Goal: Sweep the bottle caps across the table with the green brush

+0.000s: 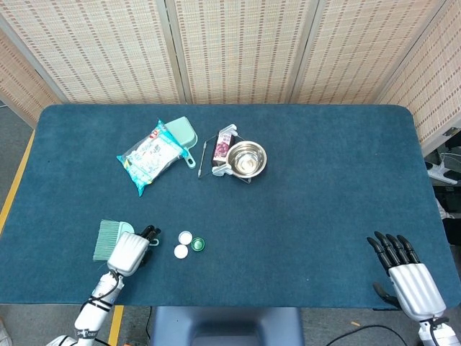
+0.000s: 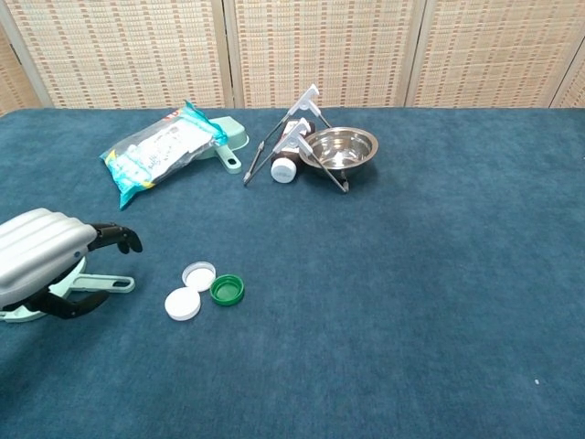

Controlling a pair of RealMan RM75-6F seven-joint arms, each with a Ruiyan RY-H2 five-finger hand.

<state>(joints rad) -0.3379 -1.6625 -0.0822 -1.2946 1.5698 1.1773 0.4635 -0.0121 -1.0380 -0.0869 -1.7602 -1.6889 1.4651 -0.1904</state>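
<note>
The green brush (image 1: 108, 240) lies near the table's front left, its handle (image 2: 105, 283) pointing right toward the caps. Two white caps (image 1: 185, 237) (image 1: 180, 251) and a green cap (image 1: 198, 244) sit together just right of the handle; the chest view shows them as white caps (image 2: 198, 274) (image 2: 182, 304) and the green cap (image 2: 227, 290). My left hand (image 1: 130, 251) hovers over the brush body, fingers (image 2: 123, 240) stretched above the handle and thumb below it, with no grip showing. My right hand (image 1: 403, 277) hovers open at the front right edge, far from everything.
At the back middle lie a snack bag (image 1: 150, 157), a green dustpan (image 1: 181, 133), a small bottle (image 1: 222, 149), a folding metal stand (image 2: 259, 151) and a steel bowl (image 1: 246, 159). Blue cloth covers the table (image 1: 324, 194).
</note>
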